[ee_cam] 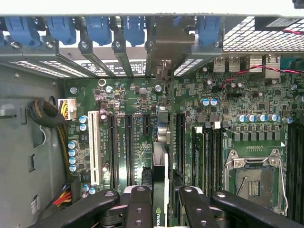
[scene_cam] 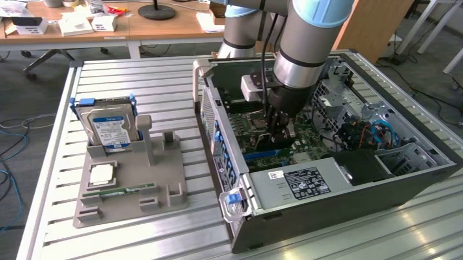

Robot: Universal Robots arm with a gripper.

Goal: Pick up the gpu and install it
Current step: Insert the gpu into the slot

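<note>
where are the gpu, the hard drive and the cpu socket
gpu (ee_cam: 160,185), wrist view, on its thin edge, seen edge-on
hard drive (scene_cam: 112,130), exterior view, on its blue-white label
cpu socket (ee_cam: 254,183), wrist view, on the middle of the open socket

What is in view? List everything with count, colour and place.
computer case: one, dark grey, open, exterior view's right of table.
motherboard: one, green, inside case.
gpu: one, dark, edge-on in the gripper above the motherboard.
hard drive: one, silver, blue-white label, upright in holder.
holder: one, grey, exterior view's left.
memory stick: one, green, flat on holder.
table: one, silvery, slatted.
gripper: one, black, shut on gpu.
</note>
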